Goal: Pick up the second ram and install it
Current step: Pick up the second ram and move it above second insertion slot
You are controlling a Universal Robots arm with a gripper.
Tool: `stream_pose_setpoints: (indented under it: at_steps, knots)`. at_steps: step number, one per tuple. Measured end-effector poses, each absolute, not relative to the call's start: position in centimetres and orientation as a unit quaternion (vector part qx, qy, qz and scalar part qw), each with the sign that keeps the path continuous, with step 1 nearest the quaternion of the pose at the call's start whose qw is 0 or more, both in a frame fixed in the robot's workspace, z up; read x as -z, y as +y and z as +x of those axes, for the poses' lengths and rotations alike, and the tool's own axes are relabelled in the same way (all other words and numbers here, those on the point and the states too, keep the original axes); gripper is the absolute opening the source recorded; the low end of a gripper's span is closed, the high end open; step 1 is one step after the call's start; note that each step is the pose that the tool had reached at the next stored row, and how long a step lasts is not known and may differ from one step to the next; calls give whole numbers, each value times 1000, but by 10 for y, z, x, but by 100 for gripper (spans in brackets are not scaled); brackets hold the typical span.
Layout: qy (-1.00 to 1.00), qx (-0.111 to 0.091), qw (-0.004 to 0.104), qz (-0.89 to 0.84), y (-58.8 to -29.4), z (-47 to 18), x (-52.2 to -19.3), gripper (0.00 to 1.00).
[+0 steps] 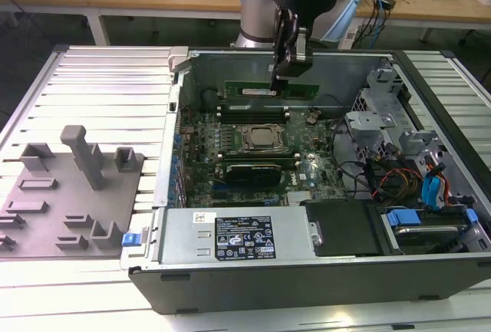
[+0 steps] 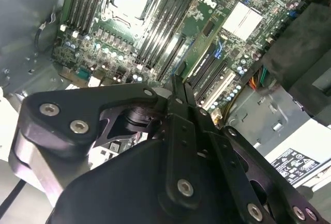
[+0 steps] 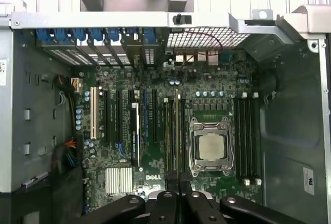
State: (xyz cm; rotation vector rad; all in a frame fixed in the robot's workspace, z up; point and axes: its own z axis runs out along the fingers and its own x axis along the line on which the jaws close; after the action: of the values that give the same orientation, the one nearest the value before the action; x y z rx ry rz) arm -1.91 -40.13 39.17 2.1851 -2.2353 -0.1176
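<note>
At the exterior view's left a grey holder tray (image 1: 73, 194) is seen on the bench. Toward the middle, the second ram (image 1: 245, 88) is held level and on edge by the gripper (image 1: 282, 77), which is clamped narrowly on its upper edge, well above the memory slots (image 1: 249, 110) on the near side of the processor (image 1: 261, 139). The pick-up is judged done and the install in hand. Seating is judged to call for the stick's lower edge to be lined up with a free slot and pressed straight down evenly.
</note>
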Motion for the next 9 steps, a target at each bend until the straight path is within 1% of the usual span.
stream_pose_setpoints:
  at_steps: [1,4,5,6,9]
  knots:
    - [-715,38,6,698,-401,-18,-390,12]
    - [-714,48,-3,698,-401,-16,-387,12]
    - [-713,59,-14,698,-401,-15,-386,12]
    - [-713,67,-22,698,-401,-15,-384,12]
    - [-712,67,-22,698,-401,-10,-378,12]
